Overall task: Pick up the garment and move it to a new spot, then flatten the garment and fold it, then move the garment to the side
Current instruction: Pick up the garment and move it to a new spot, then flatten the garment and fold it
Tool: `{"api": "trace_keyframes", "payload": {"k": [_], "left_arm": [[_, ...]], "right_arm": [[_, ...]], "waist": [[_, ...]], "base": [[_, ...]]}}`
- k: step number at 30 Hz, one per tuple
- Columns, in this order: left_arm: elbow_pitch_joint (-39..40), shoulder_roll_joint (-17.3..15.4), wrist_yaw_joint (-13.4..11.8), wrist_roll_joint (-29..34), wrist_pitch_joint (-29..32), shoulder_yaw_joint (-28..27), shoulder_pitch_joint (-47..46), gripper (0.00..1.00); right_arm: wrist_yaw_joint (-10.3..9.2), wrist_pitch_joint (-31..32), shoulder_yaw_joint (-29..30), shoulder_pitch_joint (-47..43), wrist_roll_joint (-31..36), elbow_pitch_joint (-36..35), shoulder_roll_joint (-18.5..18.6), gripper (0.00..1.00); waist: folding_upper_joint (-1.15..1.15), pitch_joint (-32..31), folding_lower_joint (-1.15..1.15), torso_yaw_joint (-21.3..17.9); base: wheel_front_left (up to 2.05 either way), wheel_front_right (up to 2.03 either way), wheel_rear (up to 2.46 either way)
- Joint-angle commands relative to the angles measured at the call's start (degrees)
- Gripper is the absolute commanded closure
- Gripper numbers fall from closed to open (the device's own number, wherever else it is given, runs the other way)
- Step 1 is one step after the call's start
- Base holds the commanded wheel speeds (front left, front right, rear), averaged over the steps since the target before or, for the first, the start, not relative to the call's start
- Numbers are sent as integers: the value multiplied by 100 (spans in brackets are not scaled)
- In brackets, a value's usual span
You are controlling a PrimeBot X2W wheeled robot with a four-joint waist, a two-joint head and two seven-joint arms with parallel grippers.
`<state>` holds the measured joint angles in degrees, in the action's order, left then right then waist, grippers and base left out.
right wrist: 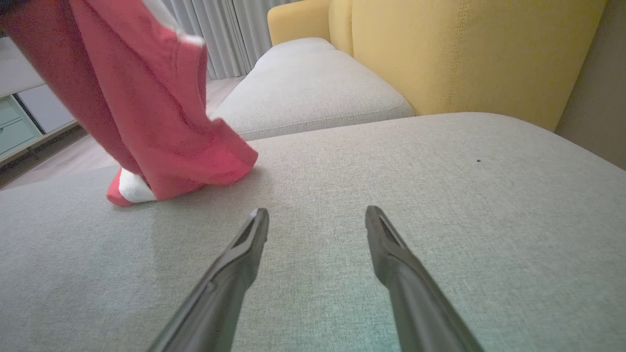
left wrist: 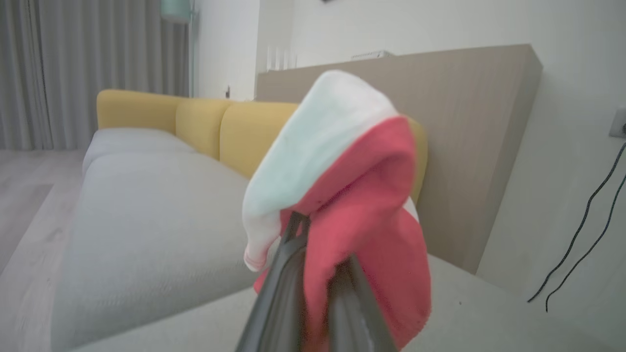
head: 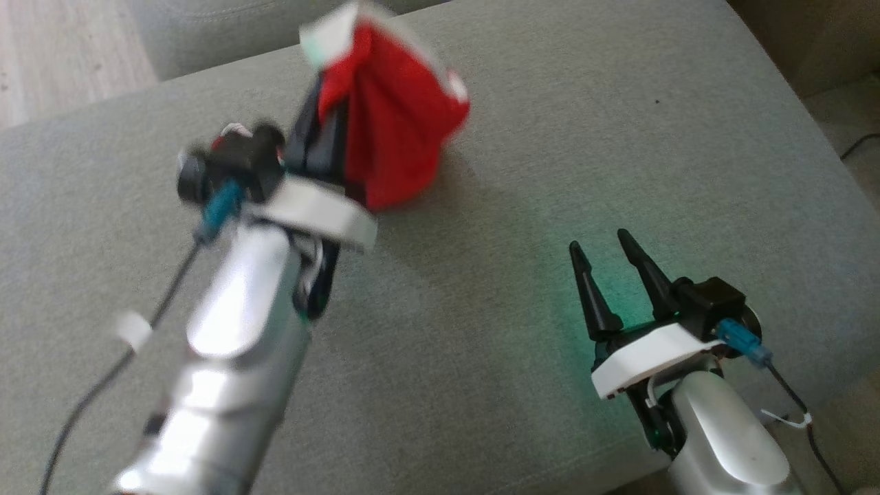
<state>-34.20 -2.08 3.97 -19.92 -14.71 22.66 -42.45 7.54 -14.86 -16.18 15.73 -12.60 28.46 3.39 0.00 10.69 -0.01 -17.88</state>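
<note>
The garment [head: 395, 124] is red cloth with white trim, and it hangs in a bunch from my left gripper [head: 326, 96], which is shut on its upper part. In the left wrist view the garment [left wrist: 352, 195] drapes over both dark fingers [left wrist: 283, 274], a white flap on top. Its lower hem [right wrist: 195, 161] brushes the grey cushion [right wrist: 391, 195] in the right wrist view, left of my right gripper [right wrist: 317, 215]. That right gripper [head: 603, 251] stands open low over the cushion at the lower right, holding nothing.
The grey sofa cushion [head: 550, 137] spreads under both arms. Yellow backrests [right wrist: 464, 54] rise beyond it, with a second grey seat [left wrist: 146, 205] alongside. A brown panel [left wrist: 464, 122] and wall cables [left wrist: 587, 220] stand behind. Wood floor [head: 62, 55] lies past the cushion's far left edge.
</note>
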Motion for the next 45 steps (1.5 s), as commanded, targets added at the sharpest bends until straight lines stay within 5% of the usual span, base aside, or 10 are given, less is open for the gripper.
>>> {"api": "trace_keyframes", "payload": {"k": [1, 2, 3, 9, 17, 27, 35, 45], "left_arm": [[79, -101, -73, -61, -28, -90, 81, 82], [30, -96, -105, -52, -28, -50, 194, 47], [-25, -93, -143, -37, -28, -27, 313, 0], [60, -180, -463, 42, -29, -531, 1145, 0], [570, -566, -585, 371, -29, -1462, 2473, 0], [1265, -248, -530, 817, -29, -2184, 3764, 0], [1361, -116, -463, 1039, -29, -2327, 4052, 0], [1291, -82, -387, 1002, -29, -1935, 3842, 0]], "right_arm": [[-5, -14, -62, 49, -8, -178, -51, 0], [-5, -14, -23, 55, -1, -183, -51, 0], [-5, -14, 10, 67, 1, -187, -51, 0], [-5, -14, 199, 105, -13, -210, -51, 0], [-5, -14, 505, 61, 71, -195, -51, 0], [-5, -14, 821, -281, 7, -178, -51, 0], [-5, -14, 693, -398, -44, -102, -51, 0], [-5, -14, -182, 210, -761, 149, -51, 0]], "waist": [[0, 26, 1, 59], [0, 47, 1, 102], [0, 60, 1, 150], [0, 43, 1, 511], [0, -129, 1, 1062], [0, -506, 1, 1517], [0, -539, 1, 1658], [0, -217, 1, 2085]], "base": [[0, 0, 0], [0, 0, 0], [0, 0, 0], [0, 0, 0], [0, 0, 0], [0, 0, 0], [0, 0, 0], [0, 0, 0]]}}
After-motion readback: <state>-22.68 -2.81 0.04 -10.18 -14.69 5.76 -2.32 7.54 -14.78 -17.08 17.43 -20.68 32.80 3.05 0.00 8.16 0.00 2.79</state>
